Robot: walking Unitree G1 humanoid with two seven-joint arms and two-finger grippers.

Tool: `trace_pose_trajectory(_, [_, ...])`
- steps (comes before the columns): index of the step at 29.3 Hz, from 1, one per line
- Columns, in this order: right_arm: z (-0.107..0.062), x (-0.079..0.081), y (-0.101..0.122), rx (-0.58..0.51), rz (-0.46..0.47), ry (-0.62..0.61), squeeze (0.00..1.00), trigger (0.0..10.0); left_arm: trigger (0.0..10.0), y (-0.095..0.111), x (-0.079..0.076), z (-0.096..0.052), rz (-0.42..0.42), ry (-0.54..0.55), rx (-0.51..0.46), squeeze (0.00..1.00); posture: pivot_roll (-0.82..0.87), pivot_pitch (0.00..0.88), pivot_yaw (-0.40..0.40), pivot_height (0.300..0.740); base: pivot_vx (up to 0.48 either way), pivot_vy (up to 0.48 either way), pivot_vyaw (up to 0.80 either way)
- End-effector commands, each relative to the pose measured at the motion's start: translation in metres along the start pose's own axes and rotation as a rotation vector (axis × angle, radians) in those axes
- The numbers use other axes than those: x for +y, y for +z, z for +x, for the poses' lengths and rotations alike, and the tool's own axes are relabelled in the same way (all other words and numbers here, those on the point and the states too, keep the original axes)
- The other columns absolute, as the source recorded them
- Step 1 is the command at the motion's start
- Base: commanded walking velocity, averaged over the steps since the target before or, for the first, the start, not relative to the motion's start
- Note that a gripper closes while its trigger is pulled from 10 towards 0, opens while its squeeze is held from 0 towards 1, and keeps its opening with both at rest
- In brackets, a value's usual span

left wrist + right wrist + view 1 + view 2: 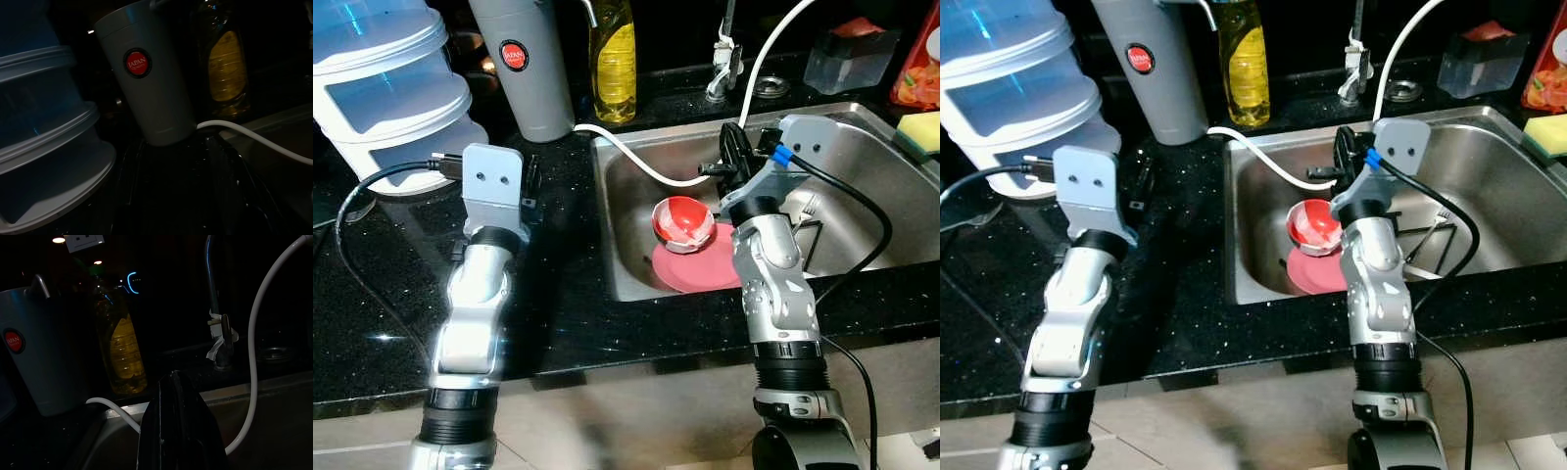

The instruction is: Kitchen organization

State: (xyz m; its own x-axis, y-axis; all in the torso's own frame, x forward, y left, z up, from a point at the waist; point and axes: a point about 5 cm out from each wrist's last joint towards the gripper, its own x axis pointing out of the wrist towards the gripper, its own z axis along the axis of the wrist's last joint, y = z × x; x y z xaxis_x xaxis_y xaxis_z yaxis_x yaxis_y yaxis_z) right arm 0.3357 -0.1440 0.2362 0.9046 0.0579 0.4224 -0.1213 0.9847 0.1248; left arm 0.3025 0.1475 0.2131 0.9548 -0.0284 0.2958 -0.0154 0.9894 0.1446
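A red bowl [683, 221] lies tilted on a pink plate [700, 269] on the floor of the steel sink [862, 127]. My right gripper [736, 152] hangs over the sink's middle, above and just right of the bowl. In the right wrist view its fingers [171, 426] are pressed together with nothing between them. My left gripper [530, 186] hovers over the black counter left of the sink, pointing at a grey flask [146, 78] with a red label. Its fingers look spread apart in the dark left wrist view.
A white hose [636, 157] runs from the counter into the sink and up past the tap [724, 69]. A yellow soap bottle [613, 64] stands behind the sink. Stacked clear plastic tubs [382, 88] stand at the far left. A yellow sponge [920, 127] sits at the far right.
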Motion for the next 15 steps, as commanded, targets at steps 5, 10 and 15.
trace_pose_trajectory(5, [0.0065,0.0087,-0.0005,-0.004,0.014,0.031,0.0,10.0,10.0,-0.004,0.0104,0.0004,0.002,0.054,0.033,0.0,0.01,0.0,0.093,0.74,0.0,0.274,0.0])
trace_pose_trajectory(10, [0.0072,0.0136,-0.0038,0.004,0.031,0.039,0.0,10.0,10.0,-0.0029,0.015,-0.0019,0.013,0.065,0.035,0.0,0.03,0.0,0.094,0.74,0.0,0.313,0.0])
trace_pose_trajectory(15, [0.0059,0.0157,-0.0064,0.011,0.035,0.044,0.0,10.0,10.0,-0.0029,0.0162,-0.0027,0.017,0.066,0.037,0.0,0.03,0.0,0.096,0.74,0.0,0.312,0.0])
